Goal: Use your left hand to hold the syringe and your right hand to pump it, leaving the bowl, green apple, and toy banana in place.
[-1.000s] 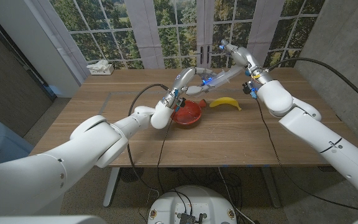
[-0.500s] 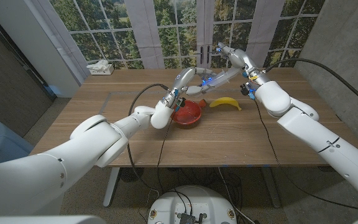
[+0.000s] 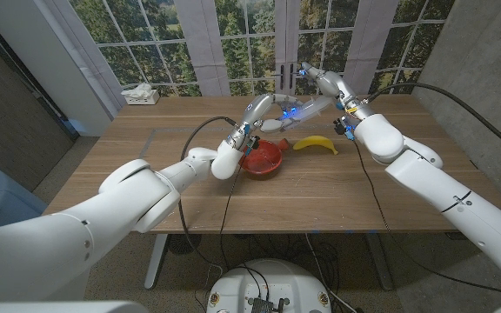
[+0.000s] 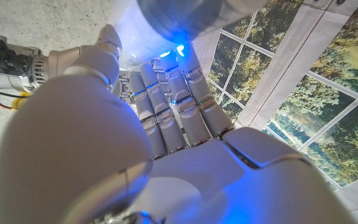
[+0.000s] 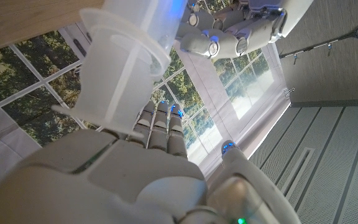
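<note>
My left hand (image 3: 262, 109) is raised above the table and grips the barrel of a translucent syringe (image 3: 307, 107), which slants up toward the right. My right hand (image 3: 318, 80) presses its open palm against the syringe's plunger end. In the right wrist view the flanged barrel (image 5: 126, 62) and plunger rod run down to my right hand (image 5: 135, 177), with the left hand (image 5: 238, 28) gripping further along. The left wrist view shows my left hand's (image 4: 166, 130) fingers wrapped around the barrel (image 4: 185, 15). A red bowl (image 3: 262, 159) sits under the left hand, and a yellow toy banana (image 3: 316, 143) lies beside it.
A white tissue box (image 3: 140, 95) sits at the table's far left corner. Cables trail from both wrists across the wooden table (image 3: 190, 191). Large windows stand behind the table's far edge.
My right hand has moved slightly left along the syringe toward the left hand. The left hand, bowl and banana have stayed where they were.
</note>
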